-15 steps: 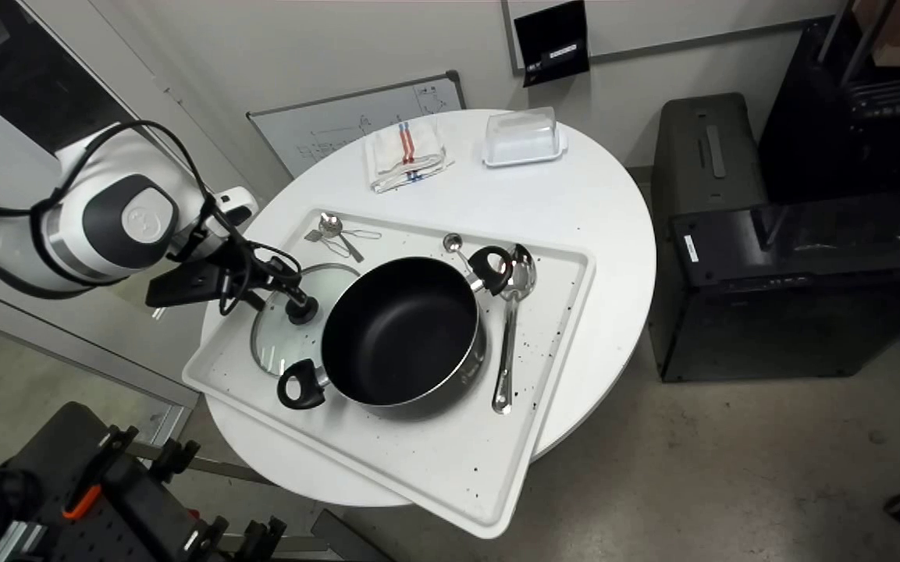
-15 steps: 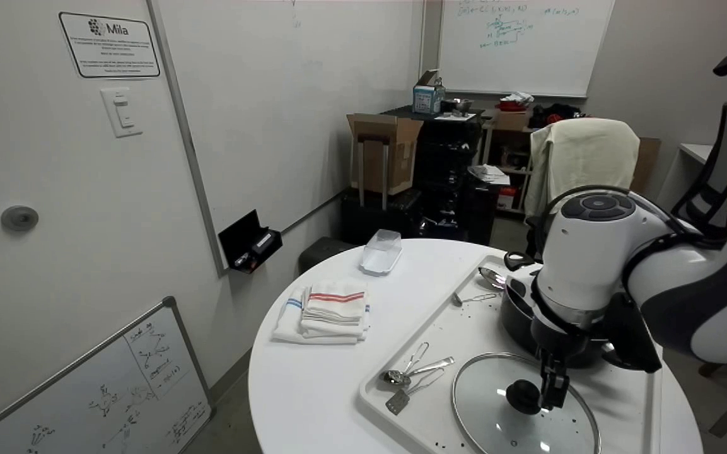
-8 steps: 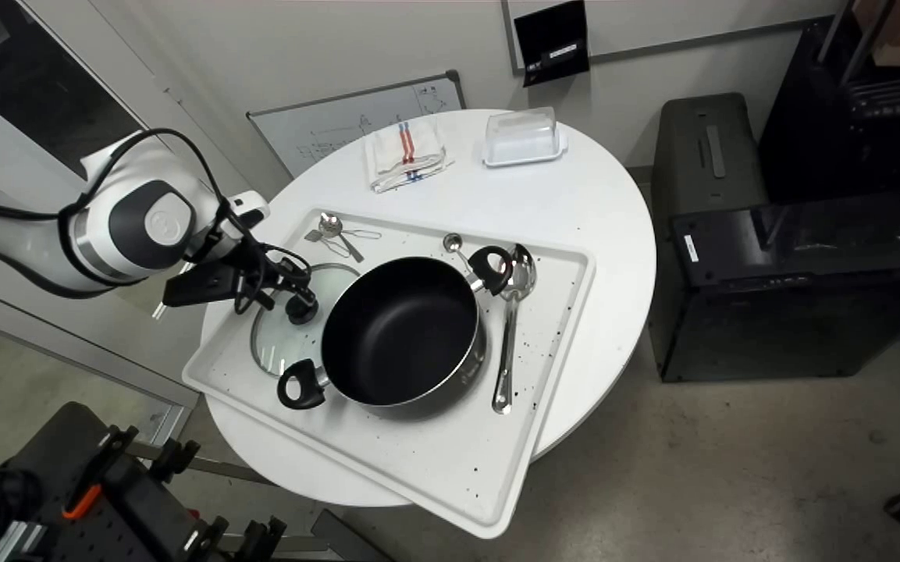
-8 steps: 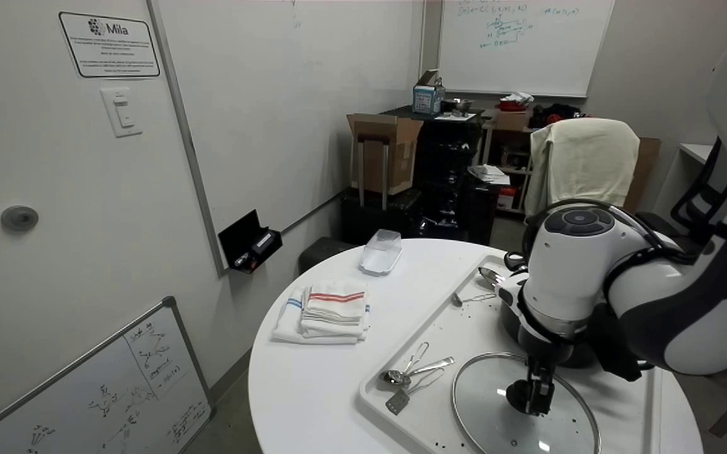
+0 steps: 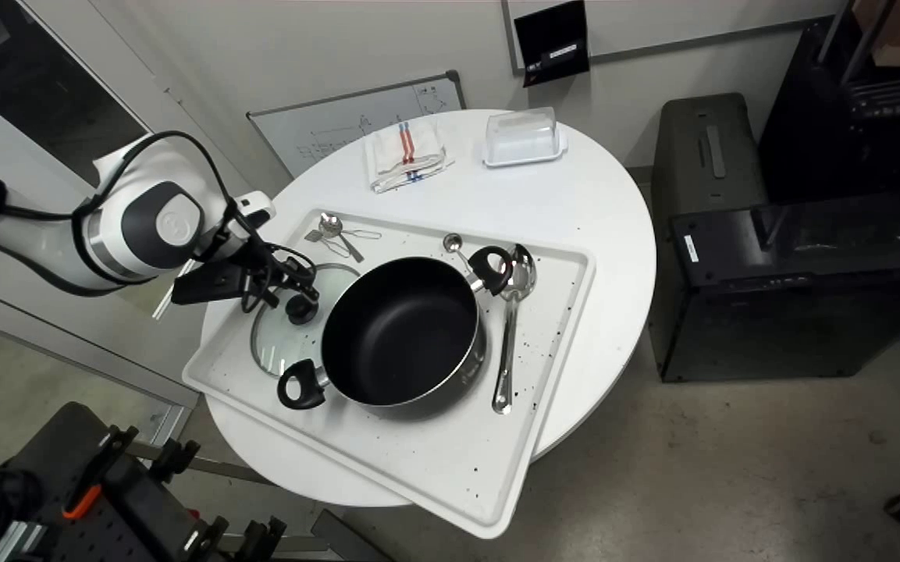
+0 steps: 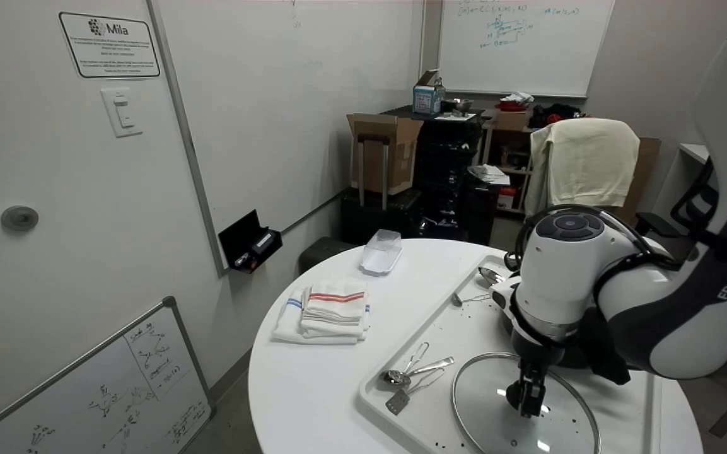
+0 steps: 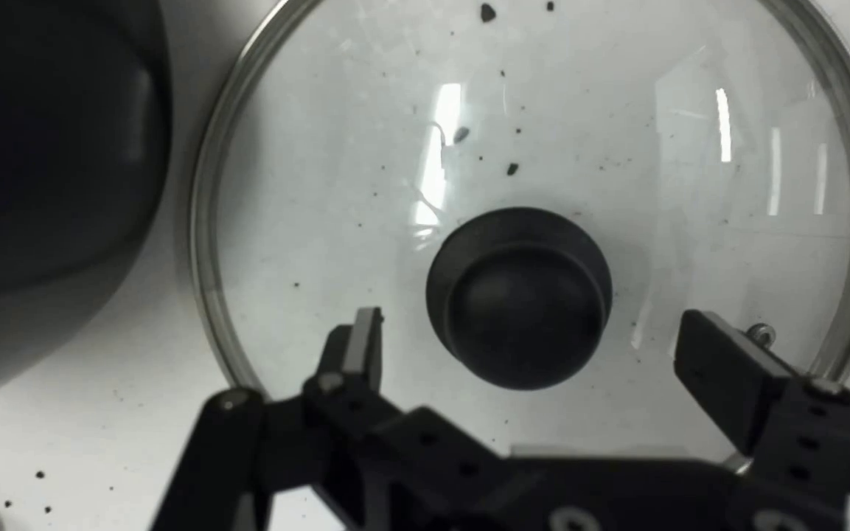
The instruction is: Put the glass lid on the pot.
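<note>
The glass lid (image 5: 284,343) lies flat on the tray beside the pot, its black knob (image 7: 528,317) facing up. The lid also shows in an exterior view (image 6: 489,403) and fills much of the wrist view (image 7: 351,177). The pot (image 5: 403,336) is wide and black, uncovered, with two black loop handles. Its side shows at the left of the wrist view (image 7: 63,162); in an exterior view the arm hides most of it. My gripper (image 7: 529,324) is open, one finger on each side of the knob with gaps between. It is low over the lid in both exterior views (image 5: 311,295) (image 6: 530,403).
The white tray (image 5: 410,460) sits on a round white table (image 5: 606,234). A large metal spoon (image 5: 506,343) lies past the pot, with a small ladle (image 5: 453,243) near the handle. Small utensils (image 5: 332,230) lie near the lid. Folded towels (image 5: 407,152) and a clear-lidded dish (image 5: 524,139) stand behind.
My gripper has moved a little at the lid's knob, rightward in an exterior view and leftward and slightly down in an exterior view. The lid and pot have not moved.
</note>
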